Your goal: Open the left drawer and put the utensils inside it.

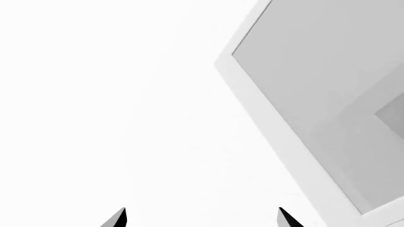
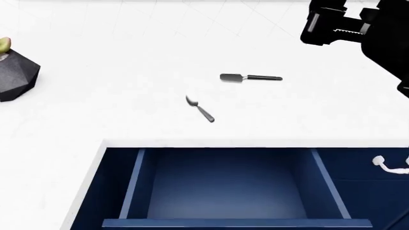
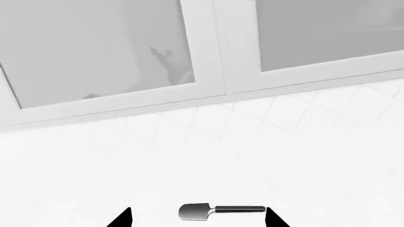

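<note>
Your left drawer [image 2: 223,191] pulled out below the white bench [image 2: 128,96], spoon [image 2: 200,109] and spatula [image 2: 250,78] lying apart on the bench, your right gripper [image 3: 198,218] spread wide above the spatula, holding nothing, left gripper [image 1: 202,218] fingers apart, empty.

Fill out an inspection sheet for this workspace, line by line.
Surface: white countertop, mostly bare.
Job's things: left drawer pulled open, interior holds nothing; spoon and spatula lie apart on the counter.
Clutter: dark faceted holder at the far left.
Grippers: right gripper open, fingertips flanking the spatula from above, not touching; left gripper open, holding nothing.
Cables: nothing seen.
Surroundings: white framed panels behind the counter; neighbouring drawer's white handle at right.
</note>
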You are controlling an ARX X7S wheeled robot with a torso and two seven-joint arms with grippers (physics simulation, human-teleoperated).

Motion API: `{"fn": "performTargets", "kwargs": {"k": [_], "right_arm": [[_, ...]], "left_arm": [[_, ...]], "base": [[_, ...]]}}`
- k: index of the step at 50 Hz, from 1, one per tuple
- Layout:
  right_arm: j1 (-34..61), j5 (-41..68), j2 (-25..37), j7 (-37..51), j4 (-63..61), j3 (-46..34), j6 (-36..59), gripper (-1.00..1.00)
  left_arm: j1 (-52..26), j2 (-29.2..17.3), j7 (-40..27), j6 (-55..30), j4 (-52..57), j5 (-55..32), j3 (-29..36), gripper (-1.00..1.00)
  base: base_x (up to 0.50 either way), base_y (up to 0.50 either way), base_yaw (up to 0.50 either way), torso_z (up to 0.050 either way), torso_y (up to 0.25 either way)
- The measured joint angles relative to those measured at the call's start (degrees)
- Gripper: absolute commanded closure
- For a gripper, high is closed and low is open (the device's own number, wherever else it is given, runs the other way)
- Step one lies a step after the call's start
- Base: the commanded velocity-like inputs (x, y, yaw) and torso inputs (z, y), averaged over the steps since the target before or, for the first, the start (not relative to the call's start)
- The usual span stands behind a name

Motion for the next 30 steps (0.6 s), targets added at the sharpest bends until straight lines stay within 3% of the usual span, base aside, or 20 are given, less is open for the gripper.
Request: {"fn": "performTargets", "kwargs": {"k": [30], "right_arm": [[-0.54,0.00,0.79,-0.49,-0.72,-0.18,0.45,-1.00]], "left_arm": [[0.00,0.19,-0.05,0.33,0.00,0.56,0.73,-1.00]], "base": [[0.23,0.00,0.00,0.000,0.001]]}}
